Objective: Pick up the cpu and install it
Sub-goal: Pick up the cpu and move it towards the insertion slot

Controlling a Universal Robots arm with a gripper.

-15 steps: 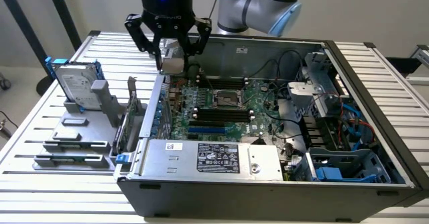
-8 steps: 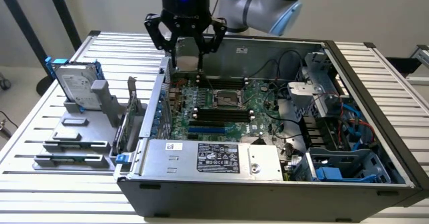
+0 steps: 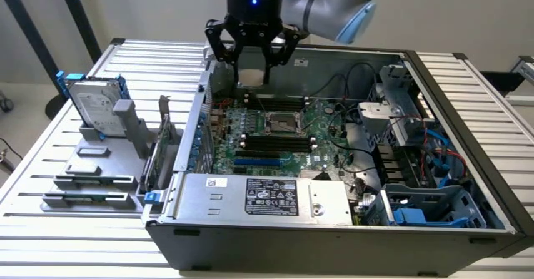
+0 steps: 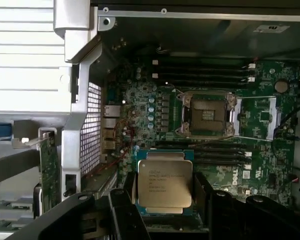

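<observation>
1. Holds the cpu point(image 3: 252, 77) pinched in the gripper point(image 3: 252, 72), with one black finger point(image 4: 131, 194) pressed against each of two opposite edges.
2. Hangs above the open computer case point(image 3: 334, 244), over the far part of the green circuit board point(image 3: 279, 151) and clear of it.
3. Shows, in the wrist view, the silver top of the cpu point(image 4: 165, 182) with faint print, lying flat between the fingers of the gripper point(image 4: 165, 196).
4. Leaves the socket point(image 4: 207, 115) on the board bare, with its pin field showing, apart from the cpu.
5. Beside the case at the exterior view's left, on the slatted table point(image 3: 34, 160): a hard drive point(image 3: 94, 107) with blue rails, upright in grey holder blocks point(image 3: 92, 182).
</observation>
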